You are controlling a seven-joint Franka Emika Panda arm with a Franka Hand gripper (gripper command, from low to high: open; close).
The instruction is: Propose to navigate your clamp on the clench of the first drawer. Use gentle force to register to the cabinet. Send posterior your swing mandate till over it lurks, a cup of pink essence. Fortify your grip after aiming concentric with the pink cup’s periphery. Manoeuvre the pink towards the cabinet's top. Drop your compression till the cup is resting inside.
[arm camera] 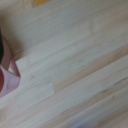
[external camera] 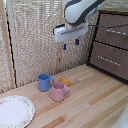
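Jaws: two short dark-blue fingers (external camera: pixel 64 47) hung from the clamp (external camera: pixel 70 44), apart from each other with empty air between them; open, gripping nothing. Located in the upper centre of the exterior view, well above the bench (external camera: pixel 95 95), at the end of a bulky white-and-grey arm (external camera: pixel 80 10) entering from the top edge.

The pink cup (external camera: pixel 59 91): upright on the bench, lower centre-left of the exterior view, below the clamp and somewhat to its left, well apart from it. Handle turned toward the frame's right. In the wrist view a pink edge (arm camera: pixel 7 77) showed at the left border, beside a dark shape; the rest was bare pale planks, blurred.

Blue mug (external camera: pixel 44 82): upright, just beside the pink cup, up and to its left.

Small yellow-orange object (external camera: pixel 64 80): flat on the bench just behind the pink cup; kind not discernible.

Patterned plate (external camera: pixel 15 111): lower left corner.

The cabinet (external camera: pixel 112 62): dark brown, right edge of the frame. The first drawer (external camera: pixel 114 35) appeared closed, the clench (external camera: pixel 116 31) across its front; a lower drawer (external camera: pixel 110 57) beneath.

Backdrop: pale slatted blind (external camera: pixel 35 35).
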